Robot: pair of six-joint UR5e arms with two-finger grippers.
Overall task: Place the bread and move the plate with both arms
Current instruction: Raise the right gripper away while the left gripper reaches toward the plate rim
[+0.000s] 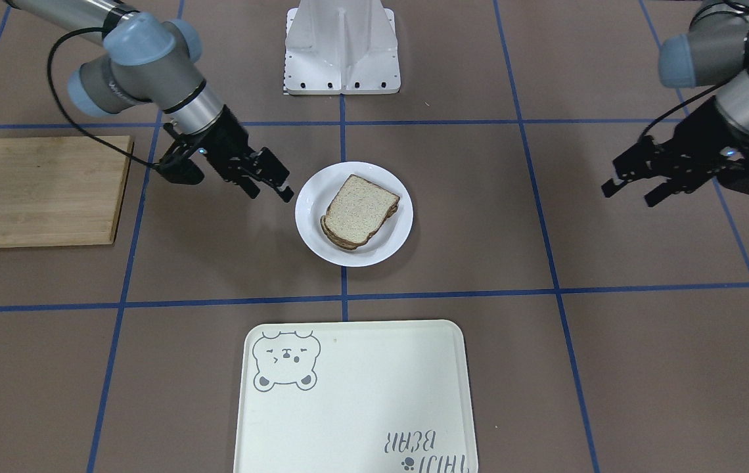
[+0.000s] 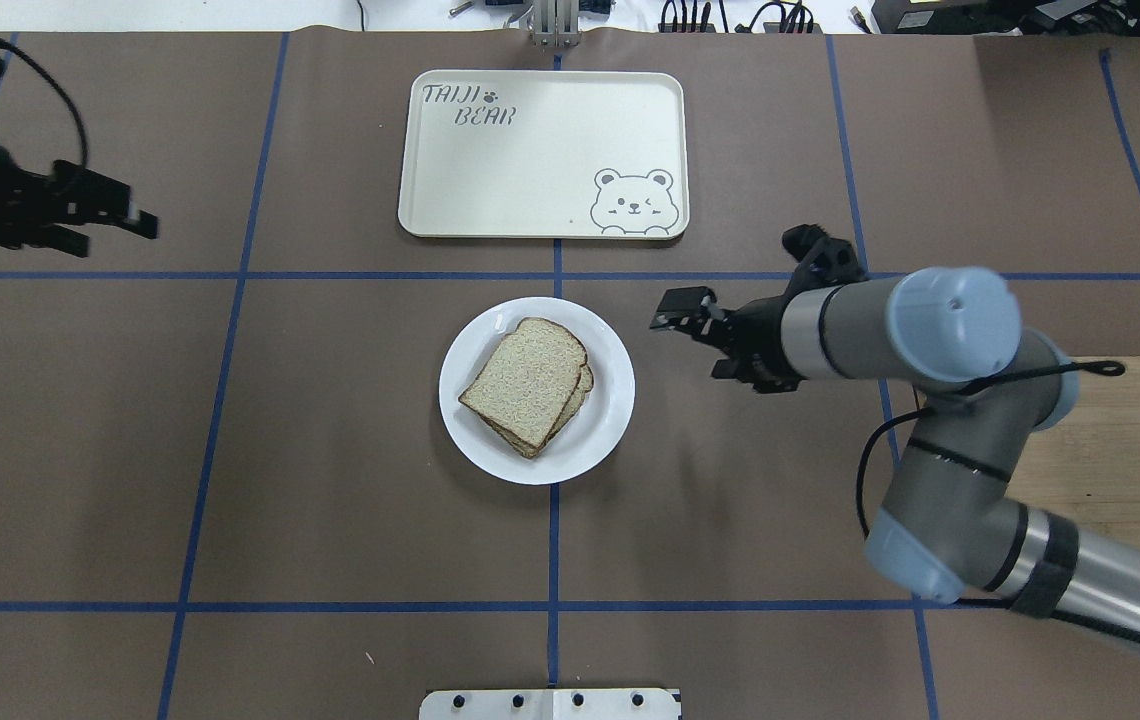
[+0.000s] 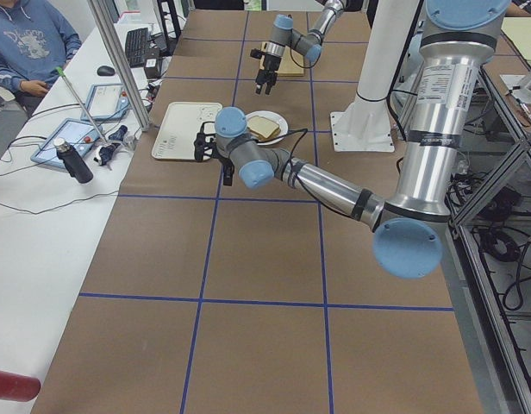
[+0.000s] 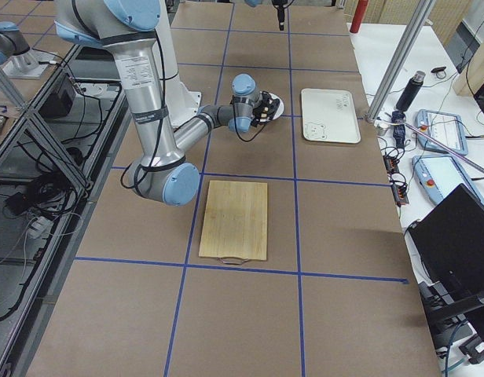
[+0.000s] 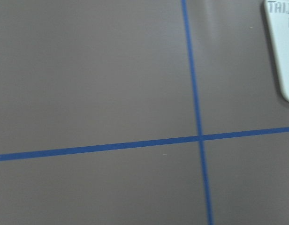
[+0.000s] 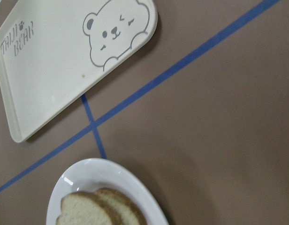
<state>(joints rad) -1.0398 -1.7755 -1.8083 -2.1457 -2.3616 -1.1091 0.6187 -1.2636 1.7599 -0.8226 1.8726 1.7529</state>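
The bread (image 1: 361, 209) is a plain speckled slice lying on top of another slice on the white plate (image 1: 322, 244), mid-table; both also show in the overhead view, bread (image 2: 527, 382) and plate (image 2: 612, 400). My right gripper (image 1: 271, 193) is open and empty, hovering just beside the plate's rim on my right side (image 2: 687, 345). My left gripper (image 1: 627, 195) is open and empty, far off to my left (image 2: 120, 240). The right wrist view shows the plate's rim (image 6: 88, 171) and the bread's edge (image 6: 93, 211) below.
A cream bear-print tray (image 2: 540, 150) lies beyond the plate on the far side (image 1: 361, 394). A wooden cutting board (image 2: 1120, 460) lies on my right, under the right arm. The white arm mount (image 1: 341, 46) stands at the table's near edge.
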